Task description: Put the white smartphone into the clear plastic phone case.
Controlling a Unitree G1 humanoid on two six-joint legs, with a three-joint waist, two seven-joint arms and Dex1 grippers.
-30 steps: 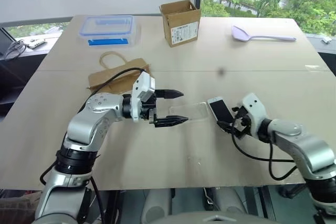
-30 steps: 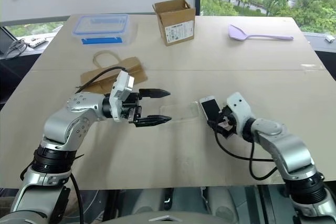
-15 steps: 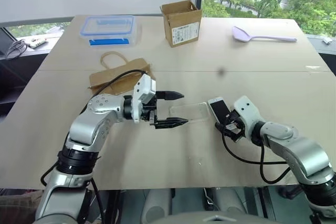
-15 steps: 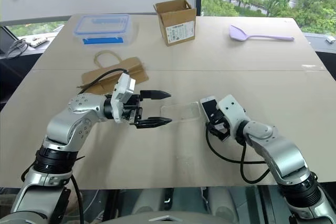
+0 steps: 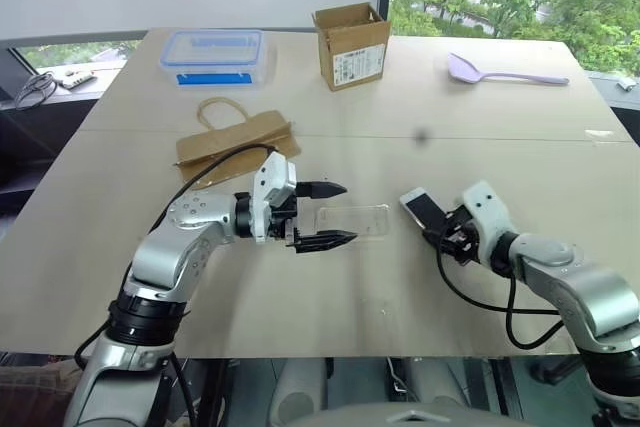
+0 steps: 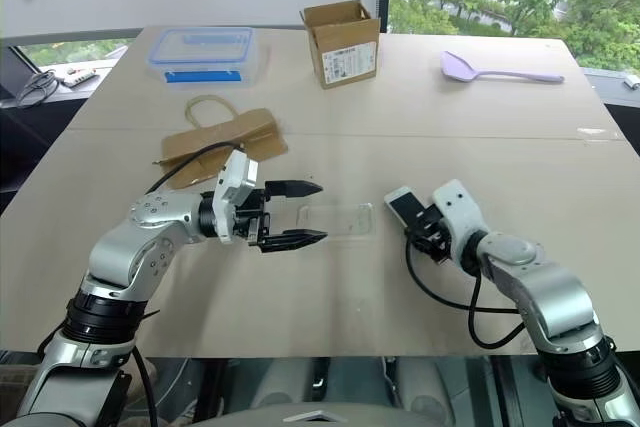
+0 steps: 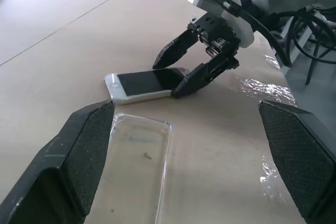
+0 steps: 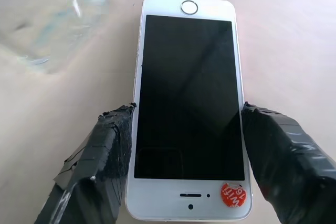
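- Mid-surface, front half: case [image 5: 352,220] lies flat, open side up as far as I can tell, long axis running left-right; phone [image 8: 189,108] lies flat just right of it, screen up, a narrow gap between them, not touching.
- Right pincer [image 6: 428,230] straddles the phone's long edges, one pad [image 8: 107,156] on each side. The pads sit on the edges; they've gripped it. Phone looks to be resting on the surface, not lifted.
- Likely reason: an edge grip leaves the back free to seat in the case.
- Left pincer [image 5: 330,215] is spread wide and holds nothing, fingers pointing right at the case's near end, one finger either side. Reads as set to brace the case so it doesn't slide when the phone pushes in.
- Room: bare surface [image 5: 330,297] around both items and toward the front edge. Paper bag [image 5: 236,137] sits behind the left arm; food box [image 5: 212,54], carton [image 5: 351,43] and spoon [image 5: 505,72] are well apart at the back, so no obstruction.
- Risk: the thin case may skid or flex; the short gap leaves little travel for aligning the corners.
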